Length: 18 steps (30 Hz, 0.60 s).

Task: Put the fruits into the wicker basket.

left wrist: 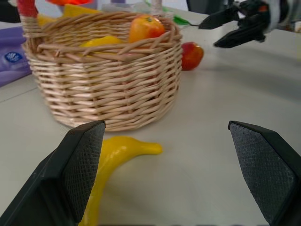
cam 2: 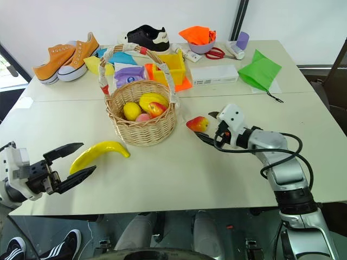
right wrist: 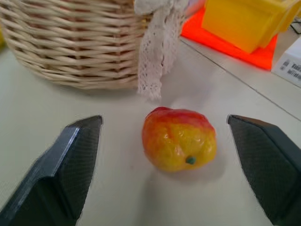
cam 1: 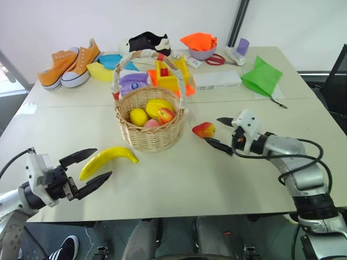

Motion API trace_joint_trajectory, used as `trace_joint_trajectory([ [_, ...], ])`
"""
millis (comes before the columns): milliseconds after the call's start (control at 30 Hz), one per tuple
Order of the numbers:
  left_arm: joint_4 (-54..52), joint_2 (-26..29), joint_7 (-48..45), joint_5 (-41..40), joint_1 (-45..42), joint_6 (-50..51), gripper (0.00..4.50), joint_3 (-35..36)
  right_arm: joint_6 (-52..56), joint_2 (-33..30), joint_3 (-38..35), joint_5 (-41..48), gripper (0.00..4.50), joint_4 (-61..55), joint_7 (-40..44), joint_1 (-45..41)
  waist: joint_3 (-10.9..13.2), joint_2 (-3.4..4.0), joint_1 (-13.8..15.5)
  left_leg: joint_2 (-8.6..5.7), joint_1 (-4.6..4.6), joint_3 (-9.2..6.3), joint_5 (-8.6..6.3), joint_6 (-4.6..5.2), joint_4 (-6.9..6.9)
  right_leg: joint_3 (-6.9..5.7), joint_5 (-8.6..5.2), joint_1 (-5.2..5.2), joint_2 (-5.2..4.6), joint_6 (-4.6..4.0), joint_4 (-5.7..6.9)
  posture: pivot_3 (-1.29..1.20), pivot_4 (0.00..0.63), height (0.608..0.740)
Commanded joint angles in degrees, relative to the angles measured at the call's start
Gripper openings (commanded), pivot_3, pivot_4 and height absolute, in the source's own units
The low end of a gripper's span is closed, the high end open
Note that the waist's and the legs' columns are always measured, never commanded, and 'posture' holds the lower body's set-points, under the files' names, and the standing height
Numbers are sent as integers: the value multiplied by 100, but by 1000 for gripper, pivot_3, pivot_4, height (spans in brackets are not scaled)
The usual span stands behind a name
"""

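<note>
The wicker basket [cam 1: 150, 134] stands mid-table with several fruits inside. A yellow banana [cam 1: 108, 160] lies on the table in front of it, to its left. My left gripper [cam 1: 103, 162] is open and level, its two fingertips on either side of the banana's near end without touching it. In the left wrist view the banana [left wrist: 117, 155] lies by one of the fingers [left wrist: 80, 165]. A red-and-yellow mango [cam 1: 204, 129] rests just right of the basket. My right gripper [cam 1: 212, 130] is open, and the mango [right wrist: 178, 139] sits between its fingertips, apart from both.
Behind the basket are a yellow plastic box [cam 1: 169, 76], a purple pack [cam 1: 133, 83] and a white box [cam 1: 217, 80]. Orange sneakers [cam 1: 69, 64] sit far left, a black shoe [cam 1: 149, 40] at the back, a green cloth [cam 1: 262, 77] far right. The table's front edge [cam 1: 162, 214] is close.
</note>
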Motion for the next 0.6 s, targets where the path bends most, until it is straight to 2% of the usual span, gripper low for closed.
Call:
trace_joint_trajectory([
  [33,-203,-19,-88,-51,-31,23,4500,-191,165,63,163,-293,4435,-13,-229,-250,-1,-2,6,0,-4,0,0,1,0,-2,1,-18,0,0,-7,0,150,740],
  [367,-267,-291,64,158,-35,-117,4500,-539,522,561,339,-384,4435,759,-333,-736,-1,-2,0,-1,-30,1,5,11,1,-5,7,-22,3,-1,-10,0,150,740],
  [600,-316,-499,281,290,-38,-202,4500,-584,653,801,464,-472,4435,1008,-315,-719,-1,-2,11,-1,-30,0,6,12,1,-8,8,-24,5,-1,-6,0,150,740],
])
